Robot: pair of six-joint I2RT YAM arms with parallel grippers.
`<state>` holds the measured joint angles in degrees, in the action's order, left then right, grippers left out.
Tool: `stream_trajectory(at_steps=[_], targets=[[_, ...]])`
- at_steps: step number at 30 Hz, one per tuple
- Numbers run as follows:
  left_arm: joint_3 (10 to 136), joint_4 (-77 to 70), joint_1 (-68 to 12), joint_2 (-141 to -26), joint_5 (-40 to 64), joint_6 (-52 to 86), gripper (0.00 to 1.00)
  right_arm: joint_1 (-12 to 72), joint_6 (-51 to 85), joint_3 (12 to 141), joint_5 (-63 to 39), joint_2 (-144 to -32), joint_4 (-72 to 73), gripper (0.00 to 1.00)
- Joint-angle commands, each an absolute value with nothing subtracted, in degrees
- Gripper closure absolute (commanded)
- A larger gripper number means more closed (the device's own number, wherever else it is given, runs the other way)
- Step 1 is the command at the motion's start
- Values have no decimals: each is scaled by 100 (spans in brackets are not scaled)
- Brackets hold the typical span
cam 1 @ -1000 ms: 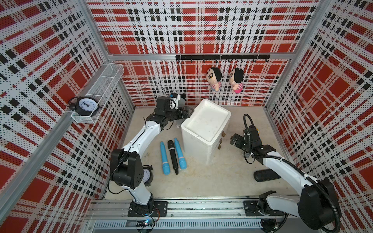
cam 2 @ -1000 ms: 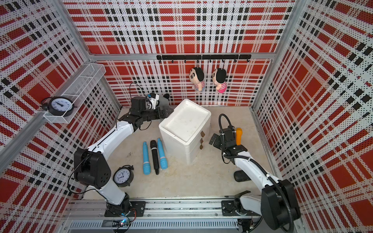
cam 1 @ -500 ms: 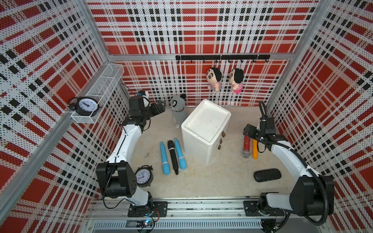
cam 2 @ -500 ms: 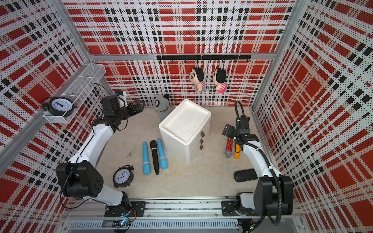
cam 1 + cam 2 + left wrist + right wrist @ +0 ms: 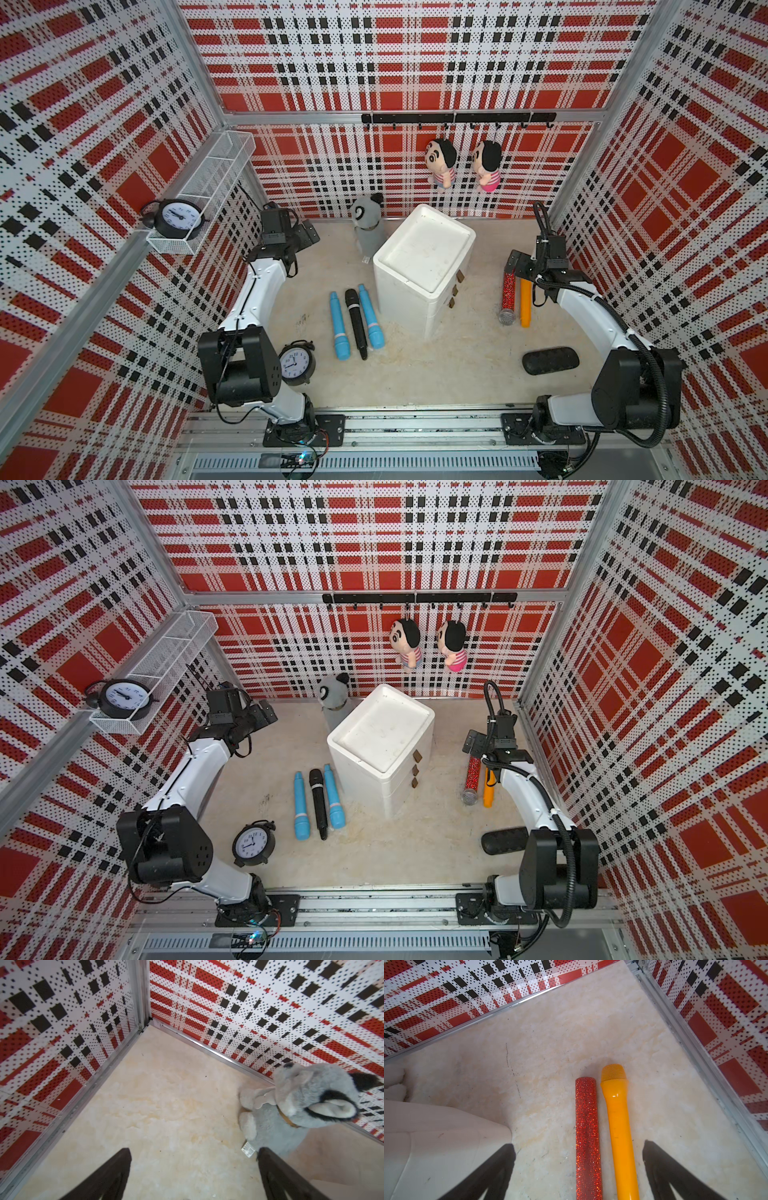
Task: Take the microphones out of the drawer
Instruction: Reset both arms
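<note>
Left claw (image 5: 193, 1151), right claw (image 5: 579, 1145) withdrawn from drawers (image 5: 436, 301); both wide open, empty.

Alarm clock (image 5: 296, 365) by the tabletop's front left corner is showing black hour numerals round a white dial, 12 just readable. Second clock (image 5: 179, 215) in the wire basket (image 5: 216, 174) is showing numerals too small to read. Tag (image 5: 248, 1150) on the grey plush toy (image 5: 301, 1105) is carrying unreadable print.
</note>
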<state>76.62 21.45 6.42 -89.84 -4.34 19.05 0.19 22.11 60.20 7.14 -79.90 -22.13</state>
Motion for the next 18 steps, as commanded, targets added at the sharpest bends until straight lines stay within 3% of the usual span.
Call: stream_trajectory(at_steps=[1,5,12,18], targets=[[7380,1951,698,-9201,-623,1803,2,-47,1952,6324,865,-8115,-2217,0],[6996,1466,712,-9254,-371,1881,2,-146,1931,6299,764,-8152,-2184,0],[6108,584,608,-8861,-829,1877,2,-237,1740,5917,571,-7800,-1638,0],[4098,-1913,-64,-7868,-1556,435,2,-234,1474,5582,577,-7716,-1025,0]])
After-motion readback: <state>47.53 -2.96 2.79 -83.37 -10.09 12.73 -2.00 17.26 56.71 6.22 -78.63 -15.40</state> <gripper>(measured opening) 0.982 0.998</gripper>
